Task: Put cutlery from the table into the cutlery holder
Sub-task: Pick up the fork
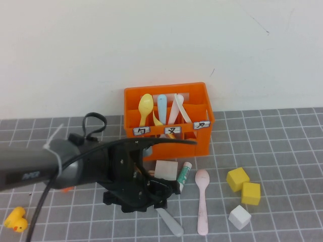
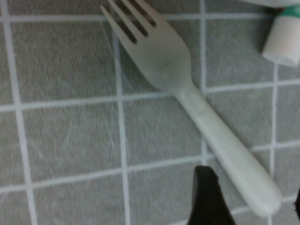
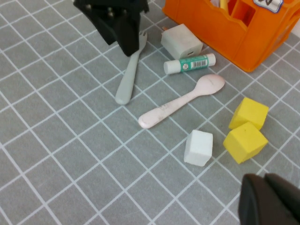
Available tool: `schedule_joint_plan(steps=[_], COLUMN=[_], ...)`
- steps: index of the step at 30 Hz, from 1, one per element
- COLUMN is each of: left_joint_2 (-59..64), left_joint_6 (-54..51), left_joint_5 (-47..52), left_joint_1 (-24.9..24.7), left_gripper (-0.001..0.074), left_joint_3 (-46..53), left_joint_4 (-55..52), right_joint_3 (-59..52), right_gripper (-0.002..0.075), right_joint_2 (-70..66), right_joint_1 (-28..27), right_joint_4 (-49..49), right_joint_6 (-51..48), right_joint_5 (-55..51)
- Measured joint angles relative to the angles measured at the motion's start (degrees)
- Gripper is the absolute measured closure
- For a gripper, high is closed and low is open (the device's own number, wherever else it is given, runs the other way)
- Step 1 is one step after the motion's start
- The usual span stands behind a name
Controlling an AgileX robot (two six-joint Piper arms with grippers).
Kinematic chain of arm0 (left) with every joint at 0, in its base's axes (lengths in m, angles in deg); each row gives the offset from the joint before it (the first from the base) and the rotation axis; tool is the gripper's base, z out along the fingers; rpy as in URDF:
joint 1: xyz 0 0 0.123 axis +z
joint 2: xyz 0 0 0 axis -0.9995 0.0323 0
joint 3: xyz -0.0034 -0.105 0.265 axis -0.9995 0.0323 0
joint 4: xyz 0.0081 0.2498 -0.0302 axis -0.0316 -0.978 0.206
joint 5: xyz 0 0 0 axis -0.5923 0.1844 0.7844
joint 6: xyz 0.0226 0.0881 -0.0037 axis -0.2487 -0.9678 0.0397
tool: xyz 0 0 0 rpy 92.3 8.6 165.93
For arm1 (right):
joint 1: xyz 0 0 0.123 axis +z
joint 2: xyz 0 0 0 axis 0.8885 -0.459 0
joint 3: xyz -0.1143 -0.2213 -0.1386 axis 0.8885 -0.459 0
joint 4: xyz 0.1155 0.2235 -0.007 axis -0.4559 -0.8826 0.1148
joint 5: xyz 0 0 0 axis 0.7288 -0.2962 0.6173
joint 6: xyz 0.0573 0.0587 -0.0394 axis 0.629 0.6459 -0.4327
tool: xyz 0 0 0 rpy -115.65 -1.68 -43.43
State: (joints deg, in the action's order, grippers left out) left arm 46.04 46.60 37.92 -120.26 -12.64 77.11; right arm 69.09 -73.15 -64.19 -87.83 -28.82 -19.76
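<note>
On the grey tiled table (image 1: pixel 282 151) I count two loose pieces of cutlery: one grey plastic fork (image 2: pixel 187 93) and one pale pink plastic spoon (image 1: pixel 202 201), both low in the high view's centre. My left gripper (image 1: pixel 151 194) hovers over the fork, covering its tines there; its fingers are partly spread. The bright orange plastic cutlery holder (image 1: pixel 202 138), mid-frame, carries three white labels and several utensils I cannot count surely. My right gripper (image 3: pixel 269 199) shows only as a dark, cut-off shape at its wrist view's lower right.
</note>
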Motion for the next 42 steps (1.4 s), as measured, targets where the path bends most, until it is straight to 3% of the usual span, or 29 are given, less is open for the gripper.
schedule_joint_plan(steps=[14, 26, 36, 42], left_joint_2=[10.4, 12.8, 12.8, 14.2], left_joint_6=[3.7, 18.7, 19.3, 19.0], left_joint_5=[1.2, 15.5, 10.4, 8.7], left_joint_1=[0.0, -0.9, -1.0, -1.1], left_gripper=[0.0353, 0.0353, 0.0353, 0.0353], left_joint_3=[-8.6, -15.5, -15.6, -15.7], left_joint_4=[-5.8, -33.1, -16.9, -15.1], right_joint_3=[0.0, 0.0, 0.0, 0.0], right_gripper=[0.0729, 0.0729, 0.0729, 0.0729], right_joint_2=[0.0, 0.0, 0.0, 0.0], right_joint_1=[0.0, 0.0, 0.0, 0.0], right_joint_4=[0.0, 0.0, -0.2, -0.2], right_joint_6=[0.0, -0.5, -1.1, -1.1], right_joint_5=[0.0, 0.0, 0.0, 0.0])
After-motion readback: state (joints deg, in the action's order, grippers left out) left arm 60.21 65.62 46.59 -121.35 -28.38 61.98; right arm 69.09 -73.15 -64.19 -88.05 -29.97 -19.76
